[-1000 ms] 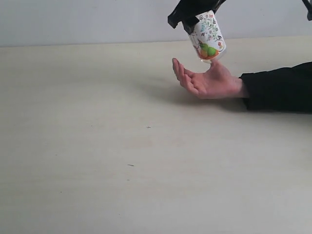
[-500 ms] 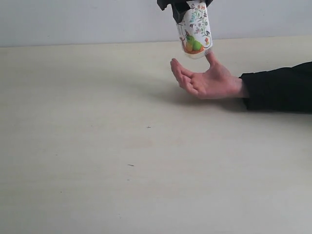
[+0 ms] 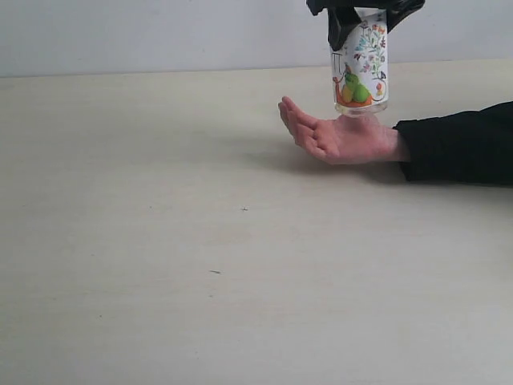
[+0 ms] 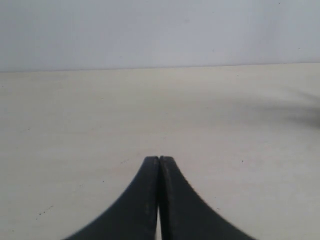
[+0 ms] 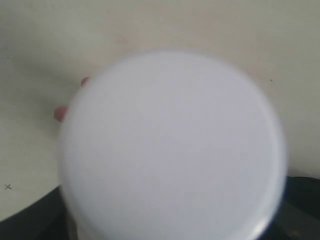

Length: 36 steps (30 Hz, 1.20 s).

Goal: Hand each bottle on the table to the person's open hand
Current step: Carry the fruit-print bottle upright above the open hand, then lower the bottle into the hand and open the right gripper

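Observation:
One bottle [image 3: 360, 68], clear with a white label showing green-orange fruit, hangs upright from my right gripper [image 3: 361, 16], which is shut on its top at the upper edge of the exterior view. Its base sits just above the palm of the person's open hand [image 3: 333, 136], which rests palm-up on the table [image 3: 200, 241]. The bottle's white cap [image 5: 172, 145] fills the right wrist view, with the person's fingertips [image 5: 60, 114] peeking out beside it. My left gripper [image 4: 159, 160] is shut and empty over bare table. The other bottles are out of view.
The person's black sleeve [image 3: 461, 144] lies along the table at the right edge. A pale wall runs behind the table's far edge. A few tiny dark specks [image 3: 244, 209] mark the beige surface.
The bottle swung left, then back to the right, went from tilted to upright, and is still held above the palm. The hand stayed in place.

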Tool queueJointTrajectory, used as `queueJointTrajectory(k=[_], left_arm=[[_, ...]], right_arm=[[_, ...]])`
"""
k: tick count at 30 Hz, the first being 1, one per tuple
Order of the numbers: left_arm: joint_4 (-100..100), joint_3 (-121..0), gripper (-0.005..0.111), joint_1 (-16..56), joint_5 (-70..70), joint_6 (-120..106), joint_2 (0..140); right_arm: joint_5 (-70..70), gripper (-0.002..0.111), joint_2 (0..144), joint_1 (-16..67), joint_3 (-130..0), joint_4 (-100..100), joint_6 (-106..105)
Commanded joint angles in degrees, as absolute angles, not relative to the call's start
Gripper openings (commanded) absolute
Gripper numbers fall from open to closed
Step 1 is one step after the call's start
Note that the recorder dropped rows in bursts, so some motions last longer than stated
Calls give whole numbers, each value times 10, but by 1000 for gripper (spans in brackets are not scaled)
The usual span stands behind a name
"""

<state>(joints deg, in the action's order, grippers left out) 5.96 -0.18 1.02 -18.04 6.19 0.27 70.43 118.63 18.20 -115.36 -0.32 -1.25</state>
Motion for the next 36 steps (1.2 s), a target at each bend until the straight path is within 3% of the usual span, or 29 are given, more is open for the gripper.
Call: queueJointTrajectory(k=[1, 36], left_arm=[[58, 0, 3, 12, -178, 64, 0], [58, 0, 3, 12, -178, 64, 0]], right_arm=[[700, 0, 1167, 169, -1129, 55, -14], [700, 4, 1255, 160, -1079, 29, 17]])
